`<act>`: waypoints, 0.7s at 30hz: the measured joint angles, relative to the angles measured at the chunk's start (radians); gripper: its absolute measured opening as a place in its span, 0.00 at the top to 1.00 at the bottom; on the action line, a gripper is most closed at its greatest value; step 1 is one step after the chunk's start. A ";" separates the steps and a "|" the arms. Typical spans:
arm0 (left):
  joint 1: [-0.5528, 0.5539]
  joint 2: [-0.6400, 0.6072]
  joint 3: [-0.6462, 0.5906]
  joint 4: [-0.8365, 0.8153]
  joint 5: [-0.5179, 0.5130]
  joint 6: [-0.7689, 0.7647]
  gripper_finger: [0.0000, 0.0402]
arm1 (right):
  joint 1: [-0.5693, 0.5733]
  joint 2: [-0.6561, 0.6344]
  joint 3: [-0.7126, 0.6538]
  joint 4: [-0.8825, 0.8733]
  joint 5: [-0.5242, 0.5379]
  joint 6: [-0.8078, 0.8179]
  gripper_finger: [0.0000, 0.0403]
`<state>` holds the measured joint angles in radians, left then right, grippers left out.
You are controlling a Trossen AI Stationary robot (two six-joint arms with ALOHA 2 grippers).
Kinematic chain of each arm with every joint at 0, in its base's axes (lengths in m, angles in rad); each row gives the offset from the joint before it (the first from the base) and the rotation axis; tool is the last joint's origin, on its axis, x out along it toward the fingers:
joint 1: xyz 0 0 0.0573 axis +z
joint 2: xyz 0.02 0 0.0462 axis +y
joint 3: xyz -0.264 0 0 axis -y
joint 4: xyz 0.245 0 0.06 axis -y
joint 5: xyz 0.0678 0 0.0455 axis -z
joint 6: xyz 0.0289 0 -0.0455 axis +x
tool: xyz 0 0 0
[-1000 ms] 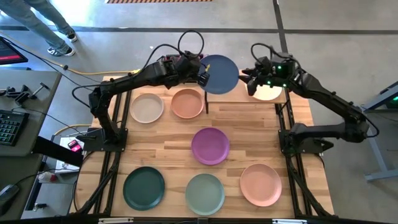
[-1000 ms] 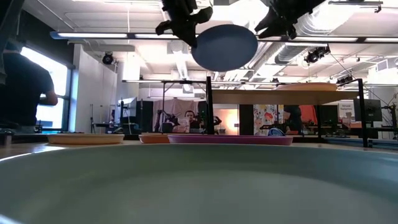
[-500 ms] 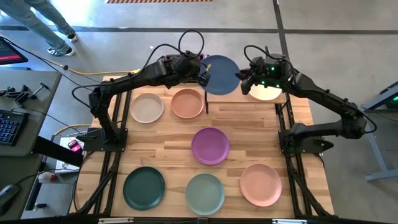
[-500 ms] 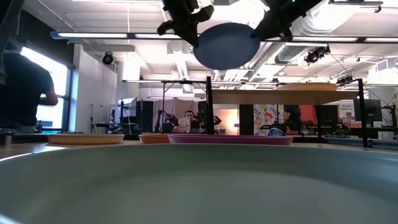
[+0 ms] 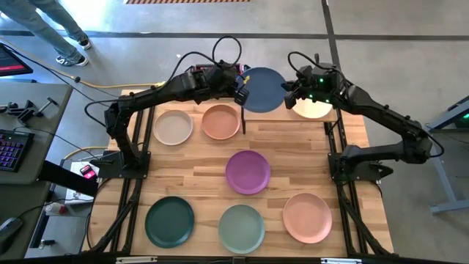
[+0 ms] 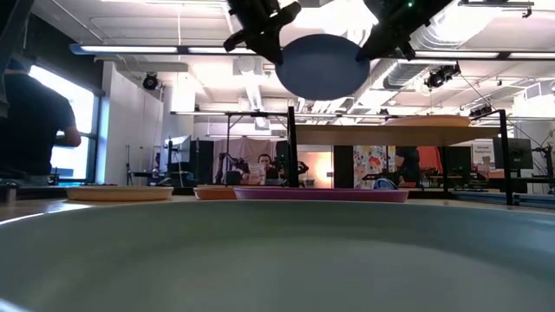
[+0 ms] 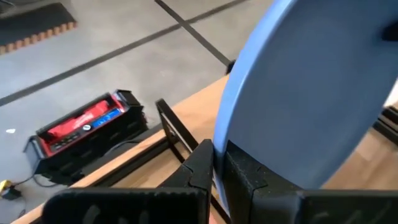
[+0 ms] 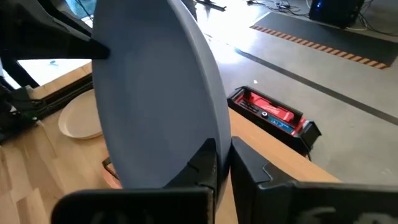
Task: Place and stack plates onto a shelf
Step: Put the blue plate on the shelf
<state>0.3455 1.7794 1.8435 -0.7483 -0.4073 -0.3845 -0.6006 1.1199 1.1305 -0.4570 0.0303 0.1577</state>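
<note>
A blue plate (image 5: 262, 89) hangs tilted in the air over the table's far edge, at the left end of the shelf (image 6: 381, 135). My left gripper (image 5: 240, 93) is shut on its left rim. My right gripper (image 5: 287, 94) is shut on its right rim. In the low view the plate (image 6: 323, 65) sits high between both grippers, well above the shelf. A cream plate (image 5: 314, 108) lies flat on the shelf's right part. My left gripper pinches the blue plate's left rim (image 7: 219, 146) between its two fingers, one on each face. It reaches in from the table's left. The plate is lifted clear and tilted. My right gripper pinches the plate's opposite rim (image 8: 222, 140) between its two fingers, one on each face. It comes in from the table's right. The plate hangs clear between the two grippers.
Lying flat on the table are a beige plate (image 5: 173, 126), an orange-tan plate (image 5: 221, 122), a purple plate (image 5: 248, 171), a dark green plate (image 5: 170, 221), a sage plate (image 5: 241, 228) and a pink plate (image 5: 307, 217). People stand beyond the far edge.
My right gripper has moved toward the table's left, up to the blue plate, and shut on its right rim. The plate, still held by my left gripper, has shifted slightly toward the right and stays in the air.
</note>
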 joint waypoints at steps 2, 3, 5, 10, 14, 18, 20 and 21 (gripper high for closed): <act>0.010 0.000 0.000 0.003 0.045 0.001 0.96 | -0.001 -0.001 0.000 -0.008 0.012 0.000 0.99; 0.016 0.000 0.000 0.004 0.068 0.001 0.96 | -0.001 -0.001 0.000 -0.011 0.018 0.001 0.99; 0.027 0.000 0.000 0.004 0.108 -0.003 0.96 | -0.001 -0.001 0.000 -0.019 0.022 0.002 0.99; 0.054 0.000 0.000 0.002 0.215 -0.007 0.94 | -0.002 -0.002 0.000 -0.025 0.029 0.017 1.00; 0.067 0.001 0.000 0.020 0.295 -0.008 0.87 | 0.000 -0.002 0.000 -0.024 0.010 0.021 1.00; 0.067 0.002 0.000 0.025 0.331 -0.008 0.79 | 0.000 -0.003 0.000 -0.025 0.007 0.026 1.00; 0.069 0.002 0.000 0.034 0.329 -0.008 0.75 | -0.002 -0.005 0.000 -0.026 0.014 0.026 1.00; 0.069 0.002 0.000 0.035 0.329 -0.008 0.73 | -0.005 -0.008 0.000 -0.031 0.014 0.026 1.00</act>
<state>0.4141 1.7809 1.8435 -0.7128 -0.0785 -0.3923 -0.6060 1.1122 1.1305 -0.4877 0.0444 0.1842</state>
